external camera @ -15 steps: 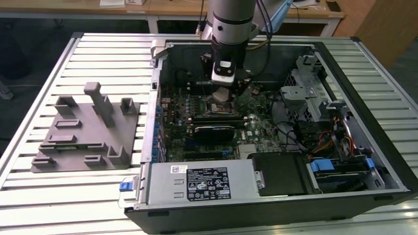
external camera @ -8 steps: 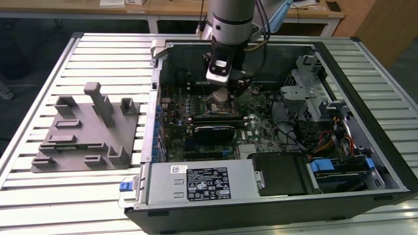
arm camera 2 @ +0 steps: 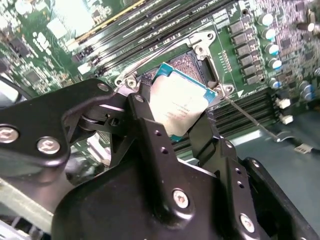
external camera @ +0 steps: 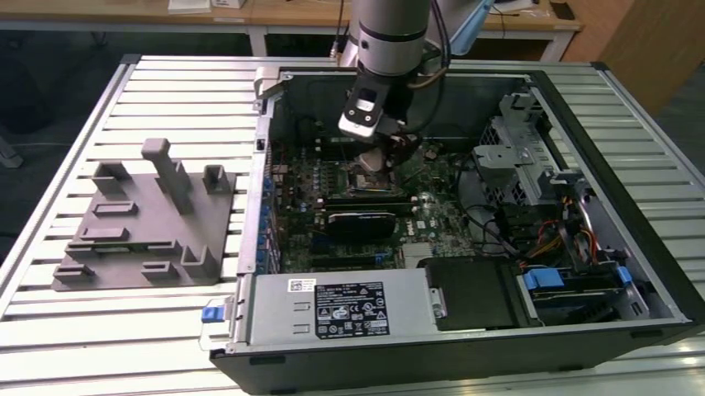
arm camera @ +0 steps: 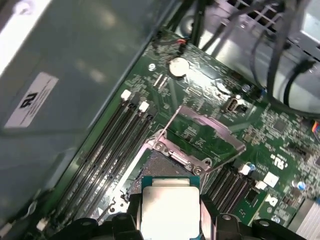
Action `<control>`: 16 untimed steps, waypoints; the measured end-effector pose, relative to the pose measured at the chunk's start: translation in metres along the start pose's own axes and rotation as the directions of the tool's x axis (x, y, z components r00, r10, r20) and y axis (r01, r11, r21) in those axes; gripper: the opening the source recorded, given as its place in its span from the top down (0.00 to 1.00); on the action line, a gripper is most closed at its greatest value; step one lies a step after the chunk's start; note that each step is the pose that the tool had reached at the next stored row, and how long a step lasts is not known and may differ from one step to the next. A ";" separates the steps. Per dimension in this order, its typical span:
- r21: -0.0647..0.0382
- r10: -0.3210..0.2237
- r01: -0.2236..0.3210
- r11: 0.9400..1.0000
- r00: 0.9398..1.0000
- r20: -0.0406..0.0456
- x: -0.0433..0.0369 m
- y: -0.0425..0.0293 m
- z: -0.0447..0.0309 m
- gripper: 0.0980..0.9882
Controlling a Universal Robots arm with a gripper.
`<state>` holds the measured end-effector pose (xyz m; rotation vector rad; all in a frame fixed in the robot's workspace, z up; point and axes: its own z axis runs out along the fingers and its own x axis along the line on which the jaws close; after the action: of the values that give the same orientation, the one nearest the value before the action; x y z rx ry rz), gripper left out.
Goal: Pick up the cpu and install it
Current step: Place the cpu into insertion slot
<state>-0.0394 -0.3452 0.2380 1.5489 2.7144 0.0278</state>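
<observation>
Gripper (external camera: pixel 378 155) reaches down into the open computer case (external camera: pixel 262 148) at the upper middle of the exterior view, clenched on the cpu (arm camera 2: pixel 181 105), whose opposite edges sit between the black fingers (arm camera 2: pixel 150 135) in both wrist views. The cpu hangs tilted over the open socket (arm camera: pixel 162 167) on the green motherboard (arm camera: pixel 210 135). A grey fixture (external camera: pixel 138 219) lies on the slatted surface (external camera: pixel 177 91) at the exterior view's left.

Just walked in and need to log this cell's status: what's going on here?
The arm is down inside the open computer case. Its end effector is shut on the cpu, holding it by two opposite edges over the open socket on the motherboard; the chip is not yet seated. The grey fixture stands beside the case.
</observation>
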 end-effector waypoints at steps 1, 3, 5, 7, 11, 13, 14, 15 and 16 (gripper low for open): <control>0.000 0.018 -0.018 1.000 1.000 0.000 0.0000 0.0000 0.0001 0.50; 0.000 0.051 -0.051 0.999 0.999 0.001 0.0000 0.0000 0.0002 0.50; 0.000 0.086 -0.086 0.996 0.996 0.002 0.0000 0.0000 0.0003 0.50; 0.000 0.122 -0.122 0.993 0.993 0.003 0.0000 0.0000 0.0004 0.50; 0.001 0.194 -0.194 0.981 0.981 0.005 0.0000 0.0000 0.0008 0.50; 0.001 0.229 -0.229 0.973 0.973 0.006 0.0000 0.0000 0.0010 0.50; 0.001 0.247 -0.247 0.969 0.969 0.006 0.0000 0.0000 0.0011 0.50; 0.000 0.264 -0.264 0.964 0.964 0.006 0.0000 0.0000 0.0012 0.50; 0.001 0.283 -0.283 0.959 0.959 0.007 0.0000 0.0000 0.0013 0.50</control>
<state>-0.0394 -0.3452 0.2367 1.9198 2.4631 0.0239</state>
